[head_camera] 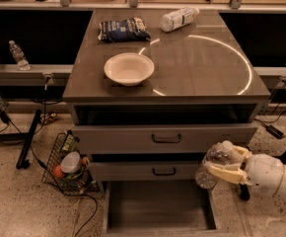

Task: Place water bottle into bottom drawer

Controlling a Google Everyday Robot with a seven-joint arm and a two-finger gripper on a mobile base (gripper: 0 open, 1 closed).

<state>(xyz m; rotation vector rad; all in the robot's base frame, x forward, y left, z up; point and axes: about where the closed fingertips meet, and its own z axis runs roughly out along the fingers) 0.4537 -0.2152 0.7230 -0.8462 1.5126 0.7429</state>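
Note:
The water bottle [211, 164], clear ribbed plastic with a white cap, hangs upright in my gripper [228, 163] at the lower right, in front of the right end of the middle drawer. My gripper is shut on the bottle, its cream fingers [226, 171] wrapped around the bottle's upper body. The bottom drawer [158, 206] is pulled open below and to the left of the bottle, a plain grey box with nothing in it. The bottle is above and just right of the drawer's right wall.
On the cabinet top [197, 68] are a white bowl [128, 68], a dark snack bag [123, 29] and a white-labelled bottle [179, 19] lying down. Two handled drawers [166, 138] sit above. A wire basket [69, 164] of items stands on the floor at left. A tiny bottle [18, 55] stands far left.

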